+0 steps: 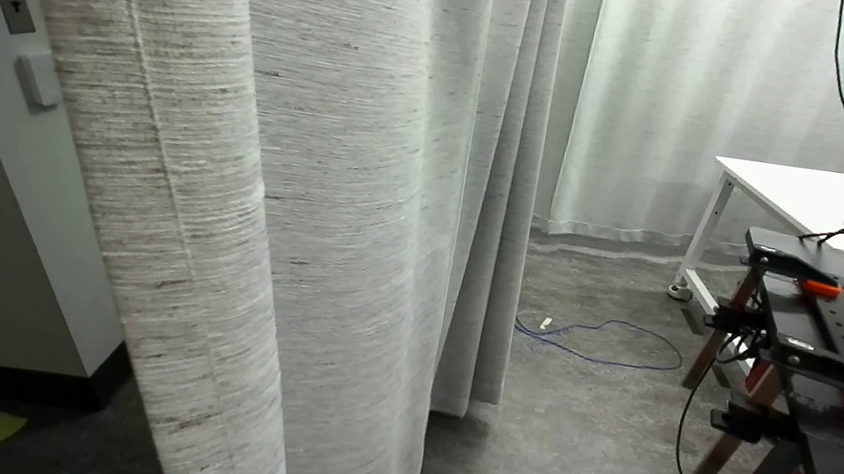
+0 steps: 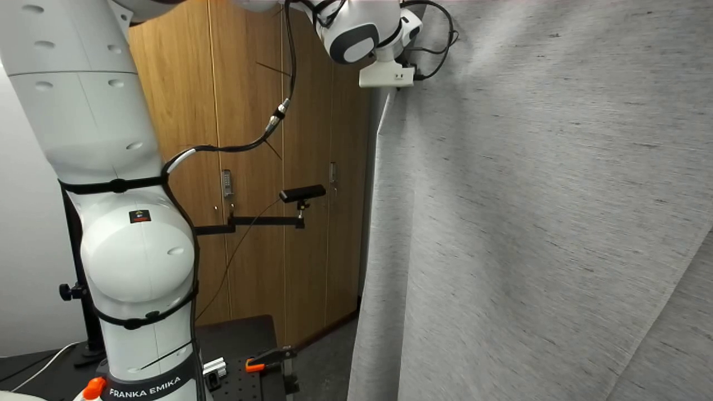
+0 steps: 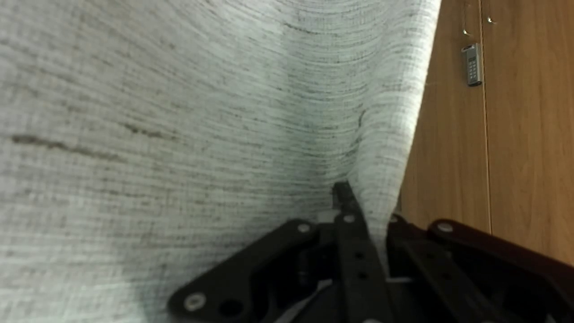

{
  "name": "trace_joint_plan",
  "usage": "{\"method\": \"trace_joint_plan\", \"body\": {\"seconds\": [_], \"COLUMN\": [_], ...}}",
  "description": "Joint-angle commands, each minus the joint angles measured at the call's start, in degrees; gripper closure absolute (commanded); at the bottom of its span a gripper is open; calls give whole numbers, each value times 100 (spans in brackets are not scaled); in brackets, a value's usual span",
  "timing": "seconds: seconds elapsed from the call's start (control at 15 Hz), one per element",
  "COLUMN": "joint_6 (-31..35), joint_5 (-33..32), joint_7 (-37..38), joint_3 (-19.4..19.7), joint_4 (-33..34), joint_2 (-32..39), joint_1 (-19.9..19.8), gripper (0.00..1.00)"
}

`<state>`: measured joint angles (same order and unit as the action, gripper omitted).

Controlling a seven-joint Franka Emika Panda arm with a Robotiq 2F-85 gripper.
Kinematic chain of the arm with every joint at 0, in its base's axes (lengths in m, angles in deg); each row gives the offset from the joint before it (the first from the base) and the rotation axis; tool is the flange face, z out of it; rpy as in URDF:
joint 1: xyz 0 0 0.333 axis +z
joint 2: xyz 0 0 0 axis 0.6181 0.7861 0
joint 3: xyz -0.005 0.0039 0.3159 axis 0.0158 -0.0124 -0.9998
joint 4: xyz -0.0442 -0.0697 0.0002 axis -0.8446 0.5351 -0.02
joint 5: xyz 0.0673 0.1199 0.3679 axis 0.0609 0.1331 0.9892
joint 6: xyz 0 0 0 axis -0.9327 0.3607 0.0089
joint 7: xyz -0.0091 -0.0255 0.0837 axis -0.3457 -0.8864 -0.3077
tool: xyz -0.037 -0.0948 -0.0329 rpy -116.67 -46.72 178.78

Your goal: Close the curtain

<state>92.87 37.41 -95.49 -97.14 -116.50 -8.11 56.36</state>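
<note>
In the wrist view the gripper [image 3: 370, 204] has its fingers [image 3: 353, 251] pressed in on the free edge of the curtain [image 3: 179, 89], pinching a narrow fold that runs down between them; the cupboard [image 3: 453, 170] shows past it. To my eye the step in hand is drawing the cloth across. To do it well, keep the pinch firm and pull sideways, slow and level, giving the top, which is out of sight, time to follow; a jerk or downward drag could slide so slim a fold out. In an exterior view the arm [image 2: 136, 250] rises at the black bench [image 2: 239, 334], its lower links nearly upright, the elbow out of sight above, the end links carried out to the right. The wrist [image 2: 362, 33] bends so the gripper points roughly level at the curtain's edge, though a white housing [image 2: 384, 77] hides the fingers. From there the edge slants toward lower left and the cloth spreads right. The reach looks long, so I'd move the whole arm rather than twist the wrist. In an exterior view without the arm, the curtain hangs in deep folds from left to middle, grey floor [image 1: 564, 459] between it and the bench; a blue cable [image 1: 589, 358] there runs out of sight behind the cloth, and the hem could snag it.
</note>
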Motion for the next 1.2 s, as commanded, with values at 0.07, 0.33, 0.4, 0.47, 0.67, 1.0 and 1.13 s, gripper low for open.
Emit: {"method": "trace_joint_plan", "body": {"seconds": [0.07,0.33,0.4,0.47,0.67,1.0,1.13], "joint_6": [0,-31,-30,-21,-159,-189,-151], "joint_5": [0,180,252,371,729,1055,1307], "joint_7": [0,-302,-419,-547,-836,-933,-997], "joint_3": [0,-45,-97,-176,-355,-642,-761], "joint_4": [0,287,440,633,1125,1693,1736], "joint_2": [0,365,542,761,1153,1482,1468], "joint_1": [0,166,249,365,552,702,739], "gripper": [99,99,99,99,99,99,99]}}
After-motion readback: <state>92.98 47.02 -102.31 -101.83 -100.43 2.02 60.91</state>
